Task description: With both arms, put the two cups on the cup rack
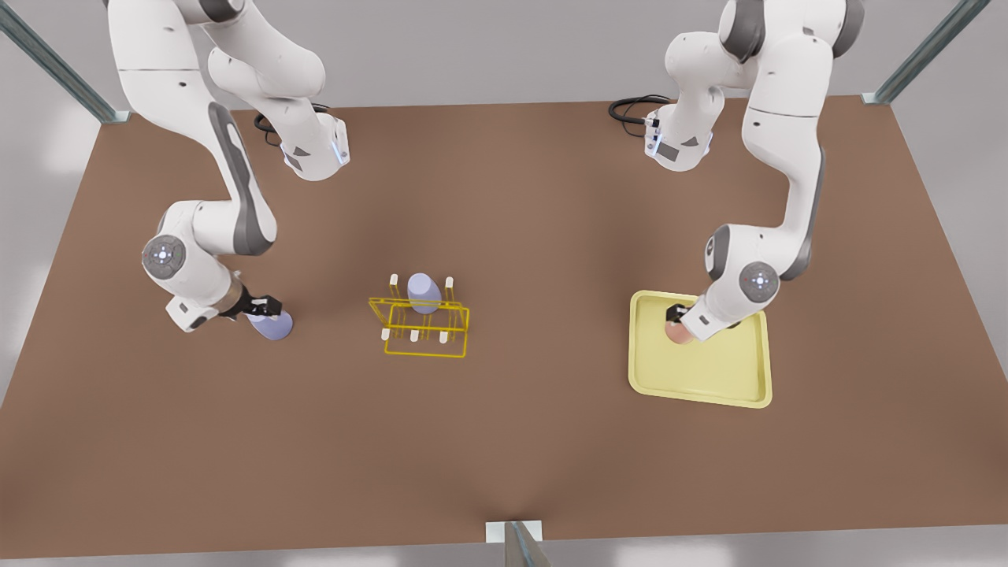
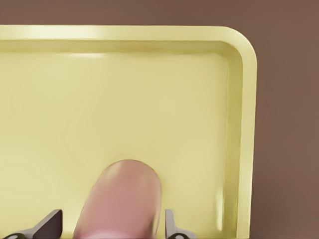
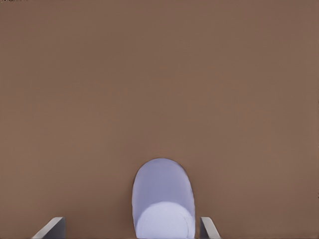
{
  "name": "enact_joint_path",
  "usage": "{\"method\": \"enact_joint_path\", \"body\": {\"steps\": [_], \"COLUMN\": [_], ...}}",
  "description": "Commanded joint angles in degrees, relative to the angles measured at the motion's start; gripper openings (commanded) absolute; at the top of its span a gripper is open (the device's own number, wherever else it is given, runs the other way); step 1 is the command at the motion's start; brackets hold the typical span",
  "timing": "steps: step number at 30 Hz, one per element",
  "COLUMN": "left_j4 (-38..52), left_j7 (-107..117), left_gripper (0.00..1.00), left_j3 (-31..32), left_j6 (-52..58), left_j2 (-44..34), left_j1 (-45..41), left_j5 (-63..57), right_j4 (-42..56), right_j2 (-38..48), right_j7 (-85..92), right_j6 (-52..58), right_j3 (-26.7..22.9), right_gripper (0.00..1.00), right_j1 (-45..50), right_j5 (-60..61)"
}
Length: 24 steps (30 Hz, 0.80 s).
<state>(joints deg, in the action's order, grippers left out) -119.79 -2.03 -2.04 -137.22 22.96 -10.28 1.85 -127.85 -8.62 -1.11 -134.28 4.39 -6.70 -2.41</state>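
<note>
One lavender cup (image 1: 424,293) already sits on the yellow wire rack (image 1: 425,327); two remain. Left gripper (image 2: 110,226) straddles the pink cup (image 2: 122,201) on the tray (image 2: 239,124), jaws spread, not clenched. Right gripper (image 3: 132,230) likewise brackets the other lavender cup (image 3: 163,199) on the table (image 3: 159,74), gaps either side.

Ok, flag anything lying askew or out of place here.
Nothing damaged or spilled. A lavender cup already sits on the cup rack. The right pincer flanks the other lavender cup on the table; the left pincer flanks the pink cup in the tray.
</note>
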Motion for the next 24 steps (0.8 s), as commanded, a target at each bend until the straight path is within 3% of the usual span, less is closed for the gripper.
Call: {"method": "enact_joint_path", "body": {"steps": [1,11,19,24], "left_j4": [0.0,-1.2,-1.2,-1.2], "left_j7": [0.2,0.5,0.6,0.5], "left_gripper": [1.00,1.00,0.85,0.84], "left_j3": [0.0,-0.1,-0.2,-0.2], "left_j6": [-1.8,-3.0,-3.0,-2.9], "left_j2": [0.5,1.6,1.5,1.5], "left_j1": [0.0,-0.1,-0.4,-0.4], "left_j5": [-0.1,-0.1,0.0,0.0], "right_j4": [-0.5,-2.1,-1.4,-1.4], "right_j2": [-0.3,-4.1,-8.2,-9.5], "right_j7": [-3.0,-3.0,-4.0,-4.1], "right_j6": [-3.8,-3.4,-3.4,-3.4], "right_j3": [-0.1,-0.3,-0.3,-0.3], "right_gripper": [1.00,1.00,1.00,1.00], "right_j1": [-0.2,-2.0,-2.5,-2.5], "right_j5": [0.4,0.4,0.3,0.3]}}
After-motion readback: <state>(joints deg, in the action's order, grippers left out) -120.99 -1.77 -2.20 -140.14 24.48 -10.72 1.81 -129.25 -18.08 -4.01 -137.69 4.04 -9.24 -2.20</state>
